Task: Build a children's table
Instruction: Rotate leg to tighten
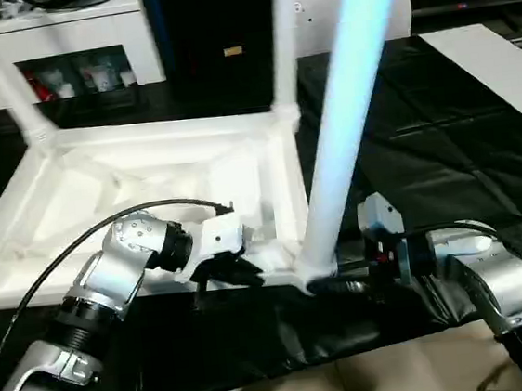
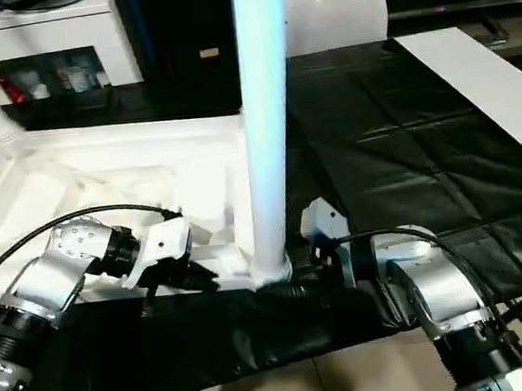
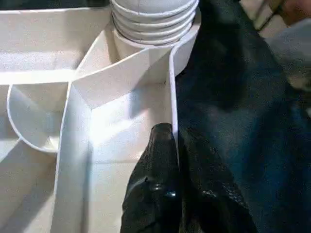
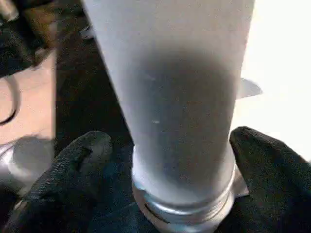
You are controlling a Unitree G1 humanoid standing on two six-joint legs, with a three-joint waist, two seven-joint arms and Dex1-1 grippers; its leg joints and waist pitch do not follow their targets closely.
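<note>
A: The tabletop (image 1: 148,184) lies upside down on the black sheet (image 2: 406,152), ribbed underside up, and a white tube leg (image 1: 351,121) stands in its near corner socket (image 3: 154,22).

B: The right gripper (image 4: 170,160) sits low at the foot of that leg, its jaws spread wide, one black finger (image 4: 65,170) on each side of the tube. I see a gap on only one side, so they flank it without clamping.

A: The left gripper (image 3: 167,160) is at the near rim of the tabletop, just beside the same corner. Its jaws are pinched together on the thin rim wall (image 3: 171,97), one finger inside the tabletop, the other outside over the sheet.

B: In the wrist view the threaded end of the leg shows in the socket, ridges still exposed above the collar.

A: Two more legs (image 1: 284,39) stand in the far corners, one at each end of the far edge.

B: Behind the tabletop there's a white cabinet (image 1: 67,34), and a white flat board (image 2: 481,70) lies on the sheet, well apart on the right.
</note>
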